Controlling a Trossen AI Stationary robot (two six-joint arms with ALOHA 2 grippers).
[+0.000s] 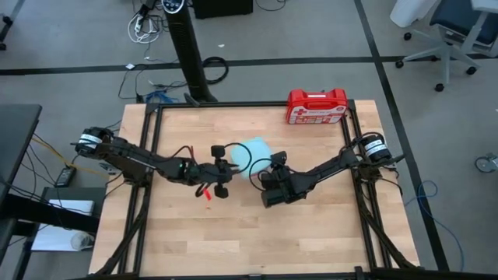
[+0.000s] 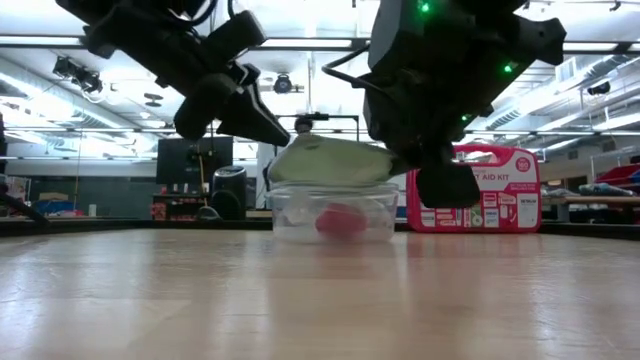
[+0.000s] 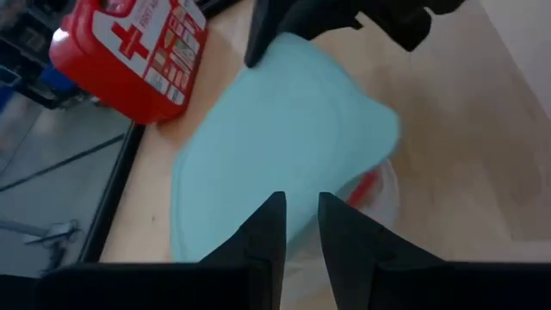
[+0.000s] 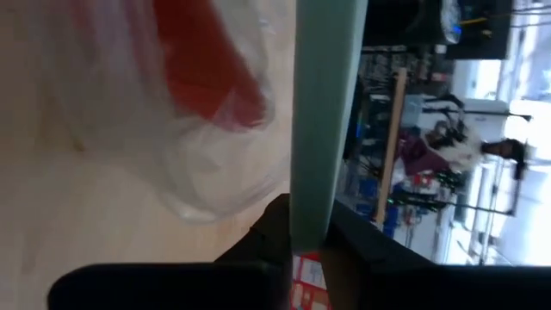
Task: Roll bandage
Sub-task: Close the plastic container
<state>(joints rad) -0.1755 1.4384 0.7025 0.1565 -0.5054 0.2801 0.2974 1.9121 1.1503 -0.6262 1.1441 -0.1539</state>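
We see the bandage (image 2: 341, 221) inside the clear tub (image 2: 290, 215). Right hand (image 4: 312, 226) pinches the tub's pale blue lid (image 3: 284, 129); left hand (image 3: 299, 226) hovers just above, barely open, holding nothing.

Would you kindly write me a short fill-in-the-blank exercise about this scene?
1. The right hand pinches the pale blue ____ by its edge.
2. The bandage lies inside the clear ____.
3. The first-aid case stands at the table's ____ edge.
4. The left hand is ____.

Missing words: lid; container; far; empty
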